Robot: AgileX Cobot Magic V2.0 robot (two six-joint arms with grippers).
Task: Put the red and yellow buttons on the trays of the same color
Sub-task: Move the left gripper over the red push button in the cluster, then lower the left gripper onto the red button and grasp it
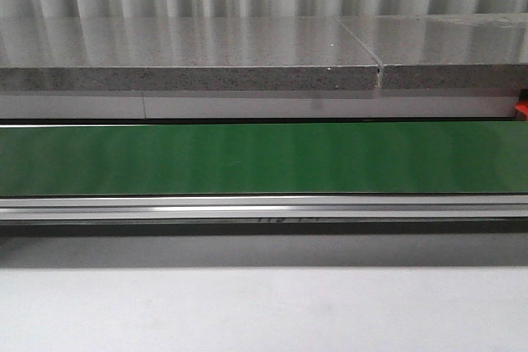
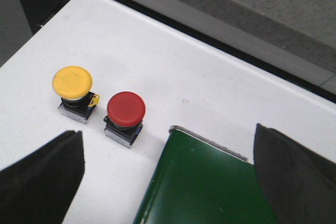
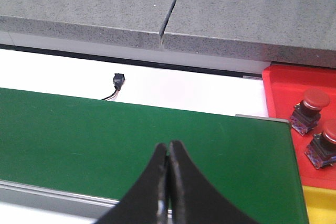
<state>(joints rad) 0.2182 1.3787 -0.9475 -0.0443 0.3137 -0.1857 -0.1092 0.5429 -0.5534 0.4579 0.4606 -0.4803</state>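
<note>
A yellow button (image 2: 72, 81) and a red button (image 2: 126, 108) stand upright side by side, close but apart, on a white surface (image 2: 173, 61) in the left wrist view, each on a small metal base. The end of a green conveyor belt (image 2: 205, 182) lies just beside the red one. The left gripper (image 2: 168, 177) hangs above them with its dark fingers (image 2: 44, 179) spread wide, holding nothing; the two buttons sit near one finger rather than midway between the pair.

In the right wrist view, two more red buttons (image 3: 310, 111) (image 3: 324, 142) already stand on a red tray (image 3: 286, 85) at the belt's far end, one just beside the other. A strip of yellow tray (image 3: 320, 203) shows next to the red tray, only partly in view. The right gripper (image 3: 168, 192) hovers over the green belt with its fingertips pressed together, empty. A small black connector (image 3: 119, 80) with wires lies on the white strip behind the belt.

The front view shows the long green belt bare, framed by an aluminium rail (image 1: 264, 206), with a grey stone slab (image 1: 190, 55) beyond it and a sliver of red at the right edge.
</note>
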